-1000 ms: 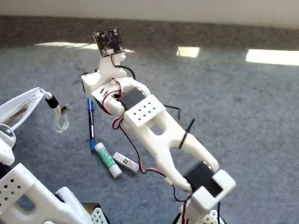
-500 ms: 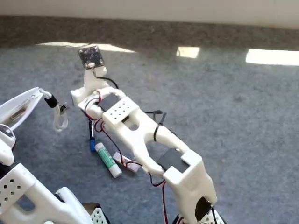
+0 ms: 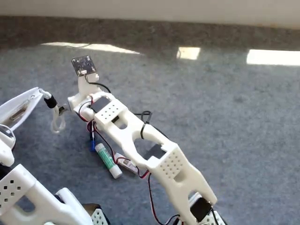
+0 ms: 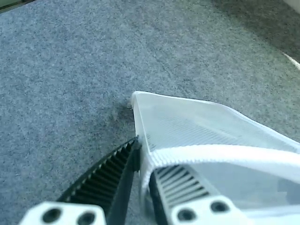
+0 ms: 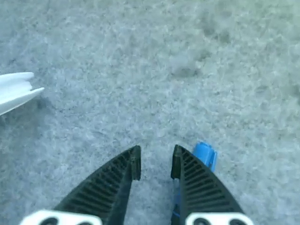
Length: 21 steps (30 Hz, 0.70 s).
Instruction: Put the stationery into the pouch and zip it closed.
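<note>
- The right end effector hung low over the desk, its jaws a narrow gap apart with only grey surface between them; it gripped nothing.
- The blue pen lay just beside that end effector, its cap peeking out past the outer face of one finger and its barrel passing under that same finger, so the pen was outside the gap, not in it.
- In the high view the blue pen ran roughly toward the arm bases, close to the line of the fingers. I judged that the grasp would need a small sideways shift, and probably a wrist turn, so the jaws closed across the barrel.
- The glue stick and a small flat item, perhaps an eraser, lay nearer the arm bases, partly under the right arm.
- The left end effector was clamped on the edge of the white mesh pouch, which it held at the desk's left side.
- The pouch lay near the pen, with its strap dangling between them. The right arm was plainly the nearer one for the pen.
</note>
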Available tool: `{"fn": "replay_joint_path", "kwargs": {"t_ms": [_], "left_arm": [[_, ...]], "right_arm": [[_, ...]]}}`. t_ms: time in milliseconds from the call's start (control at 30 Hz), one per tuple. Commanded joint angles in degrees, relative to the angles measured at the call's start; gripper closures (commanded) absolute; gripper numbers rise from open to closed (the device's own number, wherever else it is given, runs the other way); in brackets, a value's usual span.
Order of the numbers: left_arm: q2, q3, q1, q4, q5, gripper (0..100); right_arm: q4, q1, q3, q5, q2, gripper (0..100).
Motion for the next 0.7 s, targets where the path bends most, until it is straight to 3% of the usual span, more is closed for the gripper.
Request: {"fn": "replay_joint_path", "kwargs": {"t_ms": [0, 300, 667], "left_arm": [[0.0, -0.7, -0.6, -1.8, 0.8, 99], [0.0, -0.6, -0.5, -1.8, 0.8, 99], [0.0, -0.6, -0.4, -1.8, 0.8, 99]], "right_arm": [[4.4, 1.8, -7.4, -0.5, 0.0, 88.9], [17.8, 1.9, -19.2, -0.5, 3.5, 88.9], [19.0, 3.7, -24.2, -0.6, 10.3, 88.9]]}}
